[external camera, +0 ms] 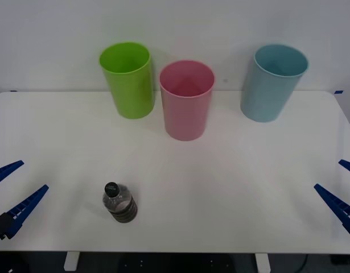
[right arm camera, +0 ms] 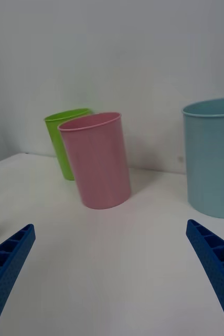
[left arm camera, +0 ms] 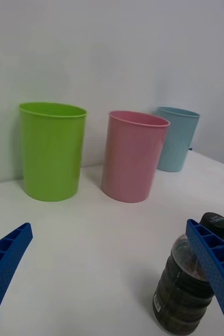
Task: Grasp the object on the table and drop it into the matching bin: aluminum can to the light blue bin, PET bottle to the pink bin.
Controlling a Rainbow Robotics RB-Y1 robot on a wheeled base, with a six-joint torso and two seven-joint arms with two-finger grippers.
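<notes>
A small clear PET bottle (external camera: 119, 203) (left arm camera: 188, 278) with a black cap and a dark lower body stands upright on the white table (external camera: 231, 187), near its front edge on the left side. The pink bin (external camera: 186, 100) (right arm camera: 96, 160) (left arm camera: 133, 155) stands at the back centre, the light blue bin (external camera: 272, 82) (right arm camera: 214, 156) (left arm camera: 176, 138) at the back right. My left gripper (external camera: 9, 193) (left arm camera: 109, 278) hovers open at the left edge, a short way left of the bottle. My right gripper (external camera: 344, 190) (right arm camera: 112, 278) hangs open at the far right edge, holding nothing.
A lime green bin (external camera: 128, 79) (right arm camera: 65, 142) (left arm camera: 52, 150) stands at the back left, close beside the pink one. A plain wall rises behind the table. Bare tabletop stretches between the bottle and the bins.
</notes>
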